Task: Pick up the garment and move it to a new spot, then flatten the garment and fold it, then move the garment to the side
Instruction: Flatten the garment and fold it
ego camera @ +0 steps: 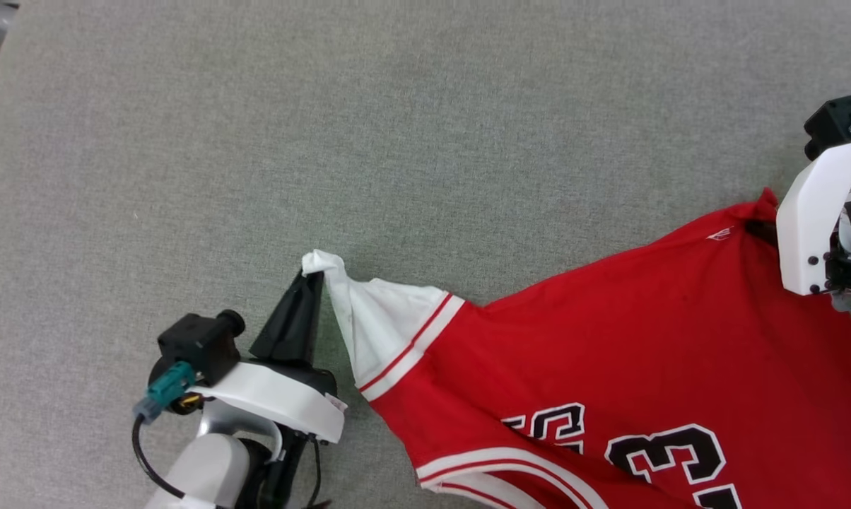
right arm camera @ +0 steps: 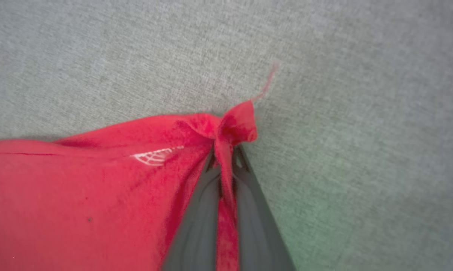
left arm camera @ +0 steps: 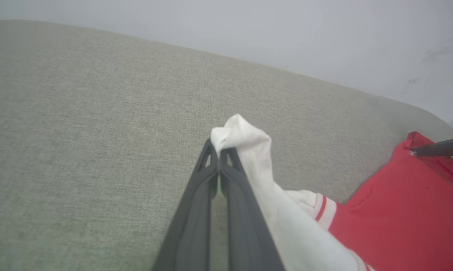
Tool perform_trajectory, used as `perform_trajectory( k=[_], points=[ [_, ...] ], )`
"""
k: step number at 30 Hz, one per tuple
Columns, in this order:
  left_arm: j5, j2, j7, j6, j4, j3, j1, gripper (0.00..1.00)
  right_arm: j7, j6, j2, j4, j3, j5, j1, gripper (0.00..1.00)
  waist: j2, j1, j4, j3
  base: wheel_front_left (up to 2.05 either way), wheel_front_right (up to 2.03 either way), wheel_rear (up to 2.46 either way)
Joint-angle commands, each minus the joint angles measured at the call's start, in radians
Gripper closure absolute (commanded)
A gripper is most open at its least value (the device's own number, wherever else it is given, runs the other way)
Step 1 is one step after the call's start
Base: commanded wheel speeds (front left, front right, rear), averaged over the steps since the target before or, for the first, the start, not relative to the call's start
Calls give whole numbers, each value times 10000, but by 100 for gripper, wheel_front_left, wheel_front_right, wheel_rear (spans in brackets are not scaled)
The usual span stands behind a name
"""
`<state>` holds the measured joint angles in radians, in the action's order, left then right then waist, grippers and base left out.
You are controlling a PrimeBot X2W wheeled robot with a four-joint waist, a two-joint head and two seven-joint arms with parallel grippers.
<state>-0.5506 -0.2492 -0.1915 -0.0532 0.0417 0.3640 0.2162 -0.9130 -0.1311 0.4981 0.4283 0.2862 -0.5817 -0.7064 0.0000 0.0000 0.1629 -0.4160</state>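
Observation:
The garment (ego camera: 609, 332), a red jersey with white sleeves and black white-outlined numbers, stretches from the middle to the right edge of the grey surface. My left gripper (ego camera: 315, 277) is shut on the tip of its white sleeve (left arm camera: 245, 143), the dark fingers (left arm camera: 196, 210) pressed together under the bunched cloth. My right gripper (right arm camera: 225, 150) is shut on a red corner of the garment (right arm camera: 234, 124), with fabric pinched between the fingers. In the head view the right gripper's white housing (ego camera: 814, 219) stands over that red corner at the far right.
A grey woven fabric surface (ego camera: 326, 127) runs wide to the back and left. A pale wall (left arm camera: 286, 30) rises behind its far edge in the left wrist view. A loose red thread (right arm camera: 267, 81) sticks out from the pinched corner.

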Motion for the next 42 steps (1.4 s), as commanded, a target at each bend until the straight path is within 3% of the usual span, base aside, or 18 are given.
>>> perform_trajectory(
  k=[1, 9, 17, 32, 42],
  points=[
    [-45, -85, -38, 26, 26, -68, 215, 100, -10, 7, -129, 311, 140, 24, 275, 100, 0, 0, -63, 177, 0, 0, 0],
    [-5, -576, 34, 39, 92, -609, 1254, 100, 1571, 9, -289, 257, -411, 780, -437, 100, 0, 0, -432, 1150, 0, 0, 0],
    [-87, -959, 610, 286, 832, -1031, 3924, 100, 3102, 10, -820, 598, -1285, 1860, -1569, 100, 0, 0, -1040, 1493, 0, 0, 0],
    [409, -1458, 826, 874, 4611, -1226, 10202, 100, 5160, 15, -1342, 1585, -2822, 3747, -5547, 100, 0, 0, -1722, 467, 0, 0, 0],
    [650, -1845, 814, 1090, 6341, -1202, 12677, 100, 5742, 16, -1741, 2488, -2712, 4396, -7859, 100, 0, 0, -1992, -689, 0, 0, 0]
  ],
)
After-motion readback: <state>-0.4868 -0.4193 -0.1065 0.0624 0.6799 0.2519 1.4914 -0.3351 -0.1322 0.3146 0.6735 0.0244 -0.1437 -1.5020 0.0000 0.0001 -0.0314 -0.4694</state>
